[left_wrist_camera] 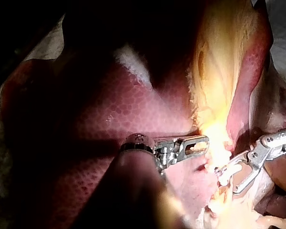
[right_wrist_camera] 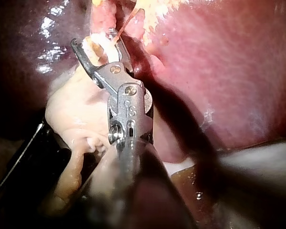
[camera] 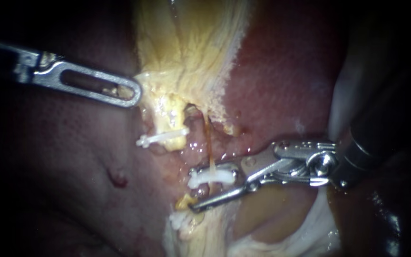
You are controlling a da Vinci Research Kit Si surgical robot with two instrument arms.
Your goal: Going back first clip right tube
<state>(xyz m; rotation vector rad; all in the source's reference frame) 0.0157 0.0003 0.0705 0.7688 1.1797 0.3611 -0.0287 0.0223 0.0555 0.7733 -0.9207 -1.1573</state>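
Note:
A thin amber tube, the right tube (camera: 209,143), runs down from the yellow tissue (camera: 191,57) to a white clip (camera: 212,178) that sits across it. My right instrument (camera: 206,186) straddles that clip with open jaws: the upper jaw lies close over it, while the lower jaw stands clear below. In the right wrist view the clip (right_wrist_camera: 107,47) shows between the open jaws of the right instrument (right_wrist_camera: 97,45). My left instrument (camera: 136,93) has its slotted jaws shut on the edge of the yellow tissue; the left wrist view shows this instrument (left_wrist_camera: 205,140) as well.
Another white clip (camera: 162,138) sits on the left tube, and a third (camera: 179,220) lies lower on the pale tissue. Dark red liver (camera: 286,85) surrounds the field. Pale tissue (camera: 310,233) lies under the right shaft.

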